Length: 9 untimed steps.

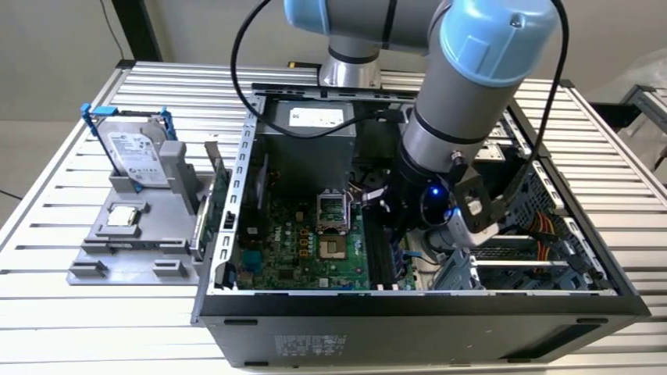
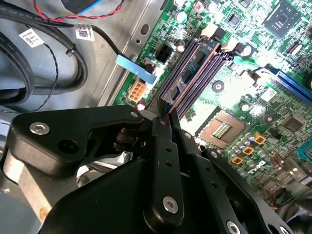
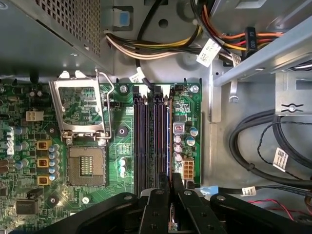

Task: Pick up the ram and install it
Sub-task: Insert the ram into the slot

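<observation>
Ram (image 2: 187, 78) is standing on edge in the motherboard (image 1: 302, 250) slots, inside the open computer case (image 1: 417, 312); we are seeing our gripper (image 2: 165, 114) with its fingers (image 2: 163, 146) pinched closed on the stick's near end.

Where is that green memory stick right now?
The ram stands on edge in the memory slots of the motherboard, beside the open processor socket, its near end between the gripper fingertips.

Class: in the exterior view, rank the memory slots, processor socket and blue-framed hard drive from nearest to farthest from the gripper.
1. Memory slots, right beside the gripper.
2. Processor socket, mid-motherboard.
3. Hard drive, outside the case, exterior view's left.
</observation>
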{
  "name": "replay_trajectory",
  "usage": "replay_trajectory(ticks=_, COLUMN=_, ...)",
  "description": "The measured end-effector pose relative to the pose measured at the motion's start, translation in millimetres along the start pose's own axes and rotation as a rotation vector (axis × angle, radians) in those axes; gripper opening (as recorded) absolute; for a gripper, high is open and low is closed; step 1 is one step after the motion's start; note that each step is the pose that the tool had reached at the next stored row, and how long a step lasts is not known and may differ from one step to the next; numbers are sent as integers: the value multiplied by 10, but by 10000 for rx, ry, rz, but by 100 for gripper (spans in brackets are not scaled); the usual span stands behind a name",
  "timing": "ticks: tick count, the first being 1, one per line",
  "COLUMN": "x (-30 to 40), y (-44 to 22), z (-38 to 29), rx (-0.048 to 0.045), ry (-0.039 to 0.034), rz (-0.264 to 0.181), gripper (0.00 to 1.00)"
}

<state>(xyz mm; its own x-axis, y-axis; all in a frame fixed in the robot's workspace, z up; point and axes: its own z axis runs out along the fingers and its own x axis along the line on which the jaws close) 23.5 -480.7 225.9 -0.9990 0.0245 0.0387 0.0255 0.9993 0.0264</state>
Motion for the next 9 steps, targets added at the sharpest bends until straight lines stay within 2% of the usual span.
replay_trajectory(ticks=6, x=10, y=5, z=26, rx=67, ry=-2, rz=0, gripper=0)
replay_trajectory(ticks=9, x=12, y=18, z=40, rx=72, ry=-2, rz=0, gripper=0)
